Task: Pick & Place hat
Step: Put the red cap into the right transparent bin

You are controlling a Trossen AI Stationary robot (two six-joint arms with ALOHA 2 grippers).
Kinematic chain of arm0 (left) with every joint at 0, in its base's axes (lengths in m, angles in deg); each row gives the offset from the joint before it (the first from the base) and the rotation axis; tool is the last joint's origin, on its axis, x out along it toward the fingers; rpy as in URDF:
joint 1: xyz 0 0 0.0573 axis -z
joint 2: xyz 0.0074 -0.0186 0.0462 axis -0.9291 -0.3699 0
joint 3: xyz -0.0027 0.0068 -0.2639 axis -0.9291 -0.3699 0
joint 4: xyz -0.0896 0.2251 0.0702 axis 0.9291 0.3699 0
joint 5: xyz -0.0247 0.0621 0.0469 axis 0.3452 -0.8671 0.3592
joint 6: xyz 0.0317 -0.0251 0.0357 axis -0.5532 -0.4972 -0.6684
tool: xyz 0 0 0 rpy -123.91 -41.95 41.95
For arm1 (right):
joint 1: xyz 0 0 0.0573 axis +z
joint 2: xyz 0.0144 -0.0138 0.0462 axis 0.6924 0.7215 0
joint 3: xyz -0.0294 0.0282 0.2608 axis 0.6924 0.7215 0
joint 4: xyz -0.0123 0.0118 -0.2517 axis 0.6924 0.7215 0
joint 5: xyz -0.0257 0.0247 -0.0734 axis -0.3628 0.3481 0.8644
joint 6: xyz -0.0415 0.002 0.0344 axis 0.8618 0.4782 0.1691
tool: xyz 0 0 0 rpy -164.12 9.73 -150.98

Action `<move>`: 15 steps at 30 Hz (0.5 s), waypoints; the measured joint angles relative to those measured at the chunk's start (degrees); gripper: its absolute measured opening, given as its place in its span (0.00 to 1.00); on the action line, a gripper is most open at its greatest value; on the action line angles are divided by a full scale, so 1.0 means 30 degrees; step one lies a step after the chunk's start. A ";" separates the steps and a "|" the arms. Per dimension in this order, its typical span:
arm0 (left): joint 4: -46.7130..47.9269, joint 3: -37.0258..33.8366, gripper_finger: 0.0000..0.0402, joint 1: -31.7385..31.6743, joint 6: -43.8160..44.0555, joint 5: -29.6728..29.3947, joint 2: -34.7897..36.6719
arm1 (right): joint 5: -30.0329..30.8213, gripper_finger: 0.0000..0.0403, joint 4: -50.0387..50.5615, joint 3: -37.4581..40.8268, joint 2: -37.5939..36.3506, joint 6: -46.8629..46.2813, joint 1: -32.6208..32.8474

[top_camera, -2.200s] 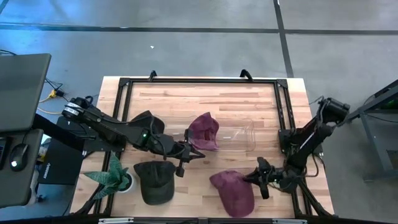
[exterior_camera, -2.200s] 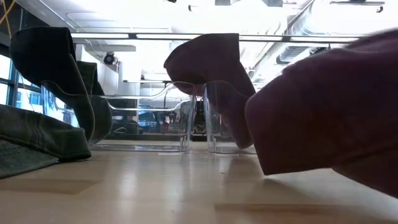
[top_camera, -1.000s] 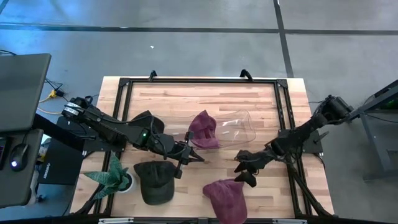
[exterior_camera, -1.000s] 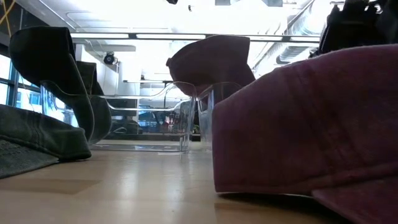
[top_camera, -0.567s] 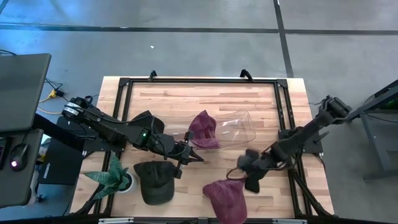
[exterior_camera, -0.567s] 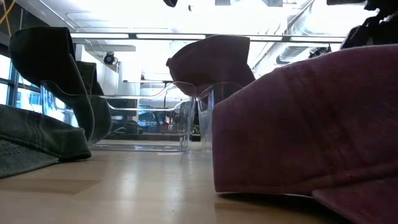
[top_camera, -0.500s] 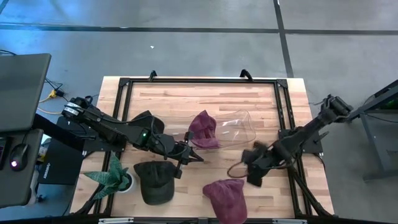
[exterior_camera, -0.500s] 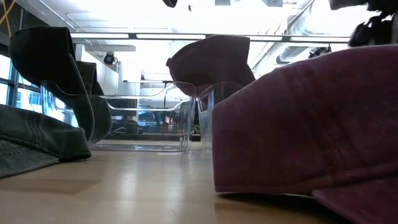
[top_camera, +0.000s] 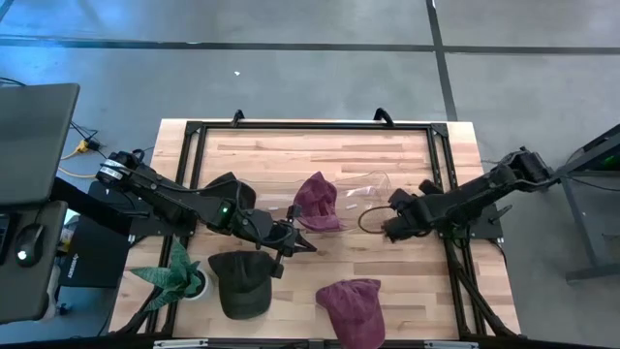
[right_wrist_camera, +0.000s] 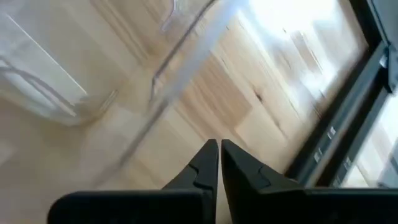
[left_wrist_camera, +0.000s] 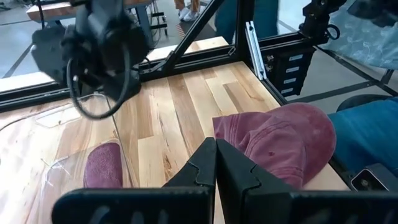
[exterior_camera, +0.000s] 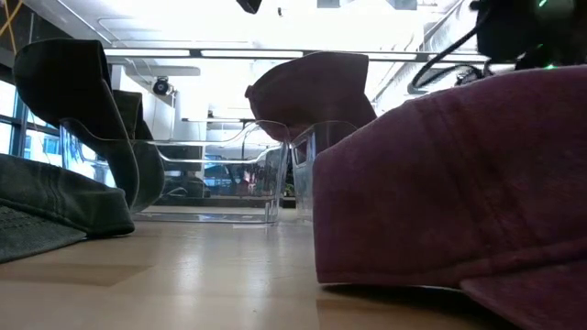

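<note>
Hovering beside the clear plastic bin [top_camera: 373, 199], the right gripper [top_camera: 389, 229] carries nothing, fingers pressed together.
Below and well apart from it lies the maroon fabric cap [top_camera: 353, 305] on the wooden table [top_camera: 387, 155]; another maroon cap [top_camera: 316, 204] rests at the bin. The left gripper [top_camera: 308, 243] waits, fingers together. A clean pick likely means opening wide first.

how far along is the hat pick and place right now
One maroon hat already sits in the clear bin. Nothing is in hand: the left claw and right claw are both shut and empty. Left to do: the second maroon hat and the dark hat, both on the table.
</note>
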 joint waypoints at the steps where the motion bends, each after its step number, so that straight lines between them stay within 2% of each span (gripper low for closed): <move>1: 0.0019 0.0000 0.00 0.0000 -0.0001 0.0000 0.0000 | -0.0056 0.04 -0.0729 0.0312 0.0000 0.0880 -0.0301; 5: 0.0015 0.0000 0.00 0.0000 0.0006 0.0040 0.0000 | -0.0851 0.01 -0.3006 0.0760 -0.0087 0.3731 -0.0385; 9: 0.0011 0.0000 0.00 0.0000 0.0006 0.0036 0.0000 | -0.1893 0.02 -0.5357 0.0422 0.0007 0.5678 0.0844; 15: 0.0011 0.0000 0.00 0.0000 0.0013 0.0032 -0.0007 | -0.3534 0.00 -0.6921 -0.0435 -0.0024 0.6007 0.2922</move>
